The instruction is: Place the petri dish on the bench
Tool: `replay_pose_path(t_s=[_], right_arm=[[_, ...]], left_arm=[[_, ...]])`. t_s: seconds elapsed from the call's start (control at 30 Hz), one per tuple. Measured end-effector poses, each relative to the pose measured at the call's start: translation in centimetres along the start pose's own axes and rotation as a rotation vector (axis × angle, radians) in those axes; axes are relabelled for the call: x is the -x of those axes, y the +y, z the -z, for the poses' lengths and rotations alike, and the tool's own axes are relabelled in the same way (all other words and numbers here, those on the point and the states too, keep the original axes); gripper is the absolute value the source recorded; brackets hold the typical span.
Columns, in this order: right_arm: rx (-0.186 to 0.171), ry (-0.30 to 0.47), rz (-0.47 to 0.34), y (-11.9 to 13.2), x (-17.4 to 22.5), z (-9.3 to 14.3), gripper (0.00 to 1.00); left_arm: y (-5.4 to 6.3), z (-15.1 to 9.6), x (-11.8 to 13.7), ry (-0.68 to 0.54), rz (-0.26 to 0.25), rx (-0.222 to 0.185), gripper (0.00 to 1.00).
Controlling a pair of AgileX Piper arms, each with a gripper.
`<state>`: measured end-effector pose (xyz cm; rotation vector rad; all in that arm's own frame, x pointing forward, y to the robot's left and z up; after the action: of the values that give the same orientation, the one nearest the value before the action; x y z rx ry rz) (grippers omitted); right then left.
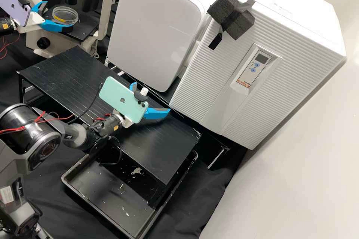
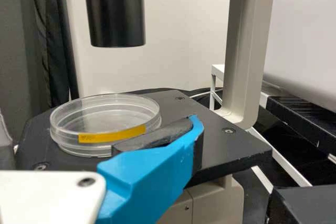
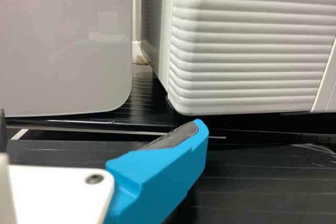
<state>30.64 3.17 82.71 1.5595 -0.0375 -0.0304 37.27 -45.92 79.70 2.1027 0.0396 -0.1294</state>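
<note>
With the petri dish (image 2: 107, 116) on the microscope stage (image 2: 239, 153) and my left gripper (image 1: 60, 15) at it, jaws spread, I judge this the grasping step, calling for a gentle, level squeeze (my right gripper (image 1: 152, 96), jaws also apart, hangs above the desk (image 1: 168, 149)).

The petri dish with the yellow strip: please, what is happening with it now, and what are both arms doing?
The left hand is open at the petri dish, which stands on the black stage of the microscope. It does not appear to grip the dish. The right hand is also open, with nothing in it, above the long black platform. So the dish is not yet placed on the bench.
</note>
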Motion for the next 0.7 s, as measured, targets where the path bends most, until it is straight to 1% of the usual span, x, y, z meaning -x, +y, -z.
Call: replay_pose_path(t_s=[0.1,0.3,0.43,0.57,0.6,0.7], right_arm=[[0.0,0.0,0.0,0.0,0.0,0.0,1.0],[0.0,0.0,0.0,0.0,0.0,0.0,1.0],[0.0,0.0,0.0,0.0,0.0,0.0,1.0],[0.0,0.0,0.0,0.0,0.0,0.0,1.0],[0.0,0.0,0.0,0.0,0.0,0.0,1.0],[0.0,0.0,0.0,0.0,0.0,0.0,1.0]], left_arm=[[-0.3,0.1,-0.3,0.001,0.004,0.0,1.0],[-0.5,0.2,-0.9,0.0,-0.005,0.002,1.0],[-0.5,0.2,-1.2,-0.002,-0.014,0.019,1.0],[-0.6,0.2,-1.3,-0.006,-0.017,0.019,1.0],[-0.6,0.2,-1.4,-0.007,-0.018,0.02,0.0],[-0.7,0.2,-1.5,-0.015,-0.028,0.017,0.0]])
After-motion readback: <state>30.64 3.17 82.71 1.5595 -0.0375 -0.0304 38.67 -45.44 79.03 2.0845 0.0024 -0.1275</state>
